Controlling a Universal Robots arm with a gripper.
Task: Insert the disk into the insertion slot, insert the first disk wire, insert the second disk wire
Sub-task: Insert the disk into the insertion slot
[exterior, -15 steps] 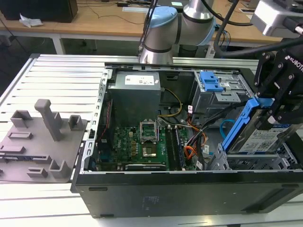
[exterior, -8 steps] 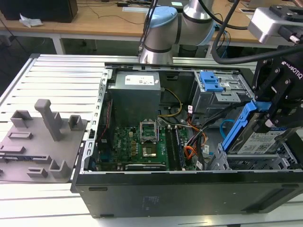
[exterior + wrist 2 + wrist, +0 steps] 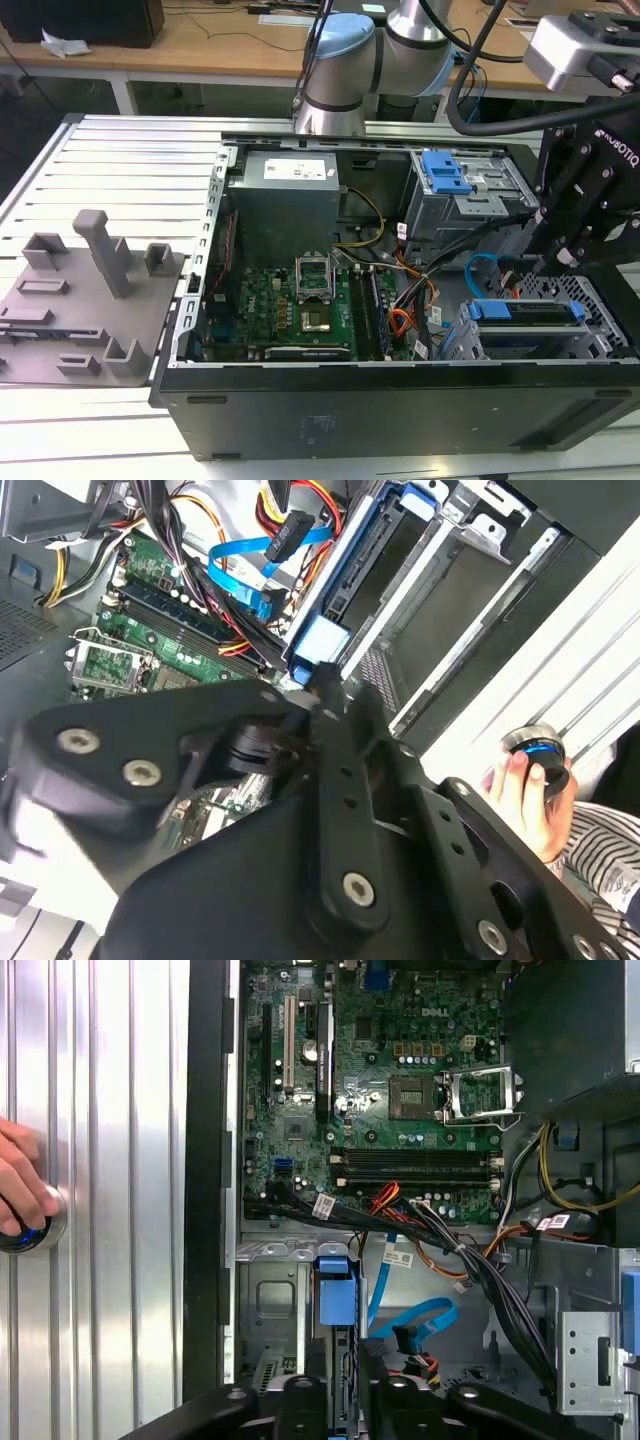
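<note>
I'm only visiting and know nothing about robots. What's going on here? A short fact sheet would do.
Setting: open computer case on a ribbed table
Disk: lying in the slot
Blue wire: loops beside the slot
Gripper: just above the disk, next to the blue wire
Person: hand on a round button

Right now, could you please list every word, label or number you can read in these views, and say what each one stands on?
No text is quoted here; print stands in four places.
On the gripper body, white lettering: a maker's mark, left unquoted.
On the motherboard, a white mark: also a maker's mark, left unquoted.
On the power supply, a pale label: too small to read.
On the white cable tags: too small to read.
</note>
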